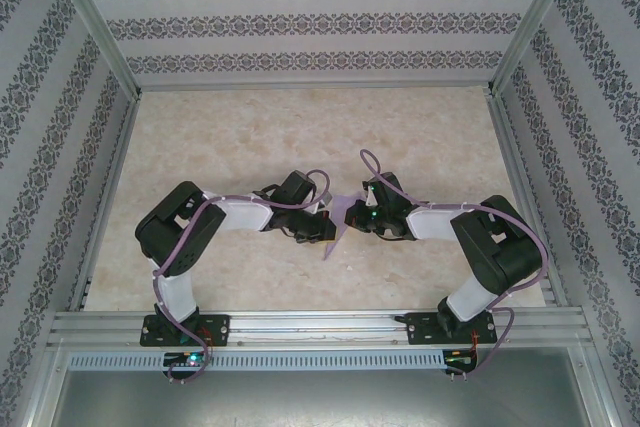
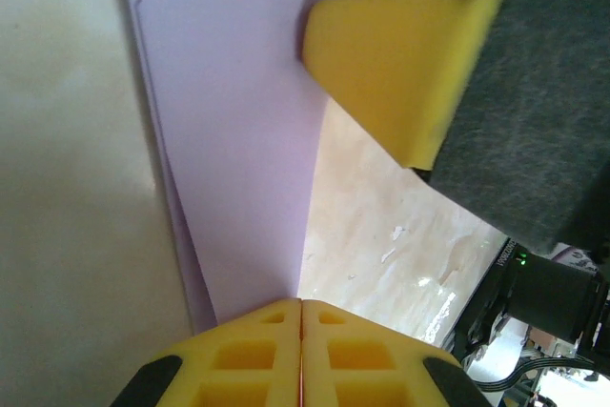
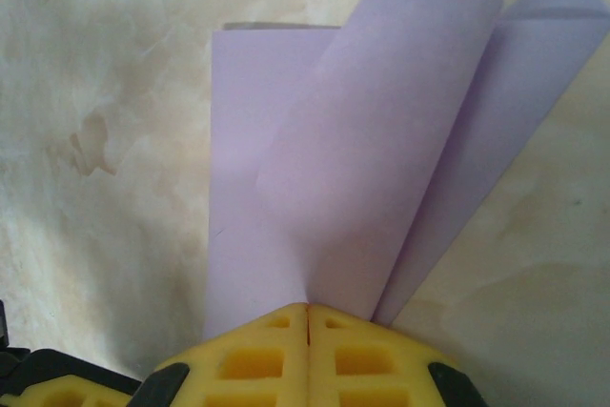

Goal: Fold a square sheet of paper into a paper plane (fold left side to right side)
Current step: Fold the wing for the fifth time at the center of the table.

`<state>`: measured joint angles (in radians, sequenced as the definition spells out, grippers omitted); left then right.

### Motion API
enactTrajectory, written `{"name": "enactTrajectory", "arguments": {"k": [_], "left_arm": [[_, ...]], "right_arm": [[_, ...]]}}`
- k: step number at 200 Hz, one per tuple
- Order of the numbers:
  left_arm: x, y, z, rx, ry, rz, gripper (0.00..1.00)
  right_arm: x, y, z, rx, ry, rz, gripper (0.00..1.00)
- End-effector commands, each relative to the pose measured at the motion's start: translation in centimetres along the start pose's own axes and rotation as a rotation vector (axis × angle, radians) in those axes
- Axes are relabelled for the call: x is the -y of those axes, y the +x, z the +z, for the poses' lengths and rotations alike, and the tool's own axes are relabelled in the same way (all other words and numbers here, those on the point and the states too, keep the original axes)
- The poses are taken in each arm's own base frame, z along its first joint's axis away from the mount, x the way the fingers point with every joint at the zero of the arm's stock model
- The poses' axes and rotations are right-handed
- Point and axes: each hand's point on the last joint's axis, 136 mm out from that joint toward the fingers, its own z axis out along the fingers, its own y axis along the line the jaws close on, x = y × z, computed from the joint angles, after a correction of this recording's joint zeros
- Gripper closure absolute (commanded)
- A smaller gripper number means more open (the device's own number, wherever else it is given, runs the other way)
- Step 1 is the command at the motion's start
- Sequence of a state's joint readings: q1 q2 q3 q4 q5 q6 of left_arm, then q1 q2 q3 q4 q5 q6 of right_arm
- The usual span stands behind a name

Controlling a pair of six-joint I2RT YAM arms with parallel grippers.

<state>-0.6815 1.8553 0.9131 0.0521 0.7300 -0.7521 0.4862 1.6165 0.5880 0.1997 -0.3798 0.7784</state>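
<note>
There are two arms: one left arm (image 1: 185, 232) and one right arm (image 1: 490, 247). Two grippers: one left gripper (image 2: 301, 304) and one right gripper (image 3: 307, 308), each with two yellow fingers (image 2: 253, 359), four in all. One lilac paper (image 3: 362, 159). One table (image 1: 250, 137).

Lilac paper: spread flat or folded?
Folded. The paper shows overlapping layers with creased edges, one flap curling up; from above, a narrow pointed shape.

the folded lilac paper (image 2: 238, 140) runs off the left wrist view's top edge, its near end hidden behind the left gripper (image 2: 301, 306).
</note>
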Motion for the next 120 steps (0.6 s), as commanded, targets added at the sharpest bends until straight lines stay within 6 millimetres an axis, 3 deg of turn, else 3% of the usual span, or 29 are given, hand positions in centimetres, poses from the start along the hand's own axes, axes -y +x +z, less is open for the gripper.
{"name": "enactTrajectory", "arguments": {"k": [1, 36, 64, 120], "left_arm": [[-0.1, 0.4, 0.6, -0.017, 0.004, 0.002, 0.93], [-0.8, 0.7, 1.0, -0.029, -0.007, -0.008, 0.93], [-1.6, 1.1, 1.4, -0.041, -0.018, -0.023, 0.93], [-4.5, 2.5, 1.8, -0.049, -0.128, -0.044, 0.94]], "right_arm": [[5.3, 3.1, 0.4, -0.094, 0.182, 0.055, 1.00], [5.1, 3.0, 0.4, -0.095, 0.176, 0.053, 1.00], [3.8, 2.4, 0.2, -0.082, 0.133, 0.034, 1.00], [-2.1, -1.6, -1.9, 0.017, -0.023, -0.067, 1.00]]}}
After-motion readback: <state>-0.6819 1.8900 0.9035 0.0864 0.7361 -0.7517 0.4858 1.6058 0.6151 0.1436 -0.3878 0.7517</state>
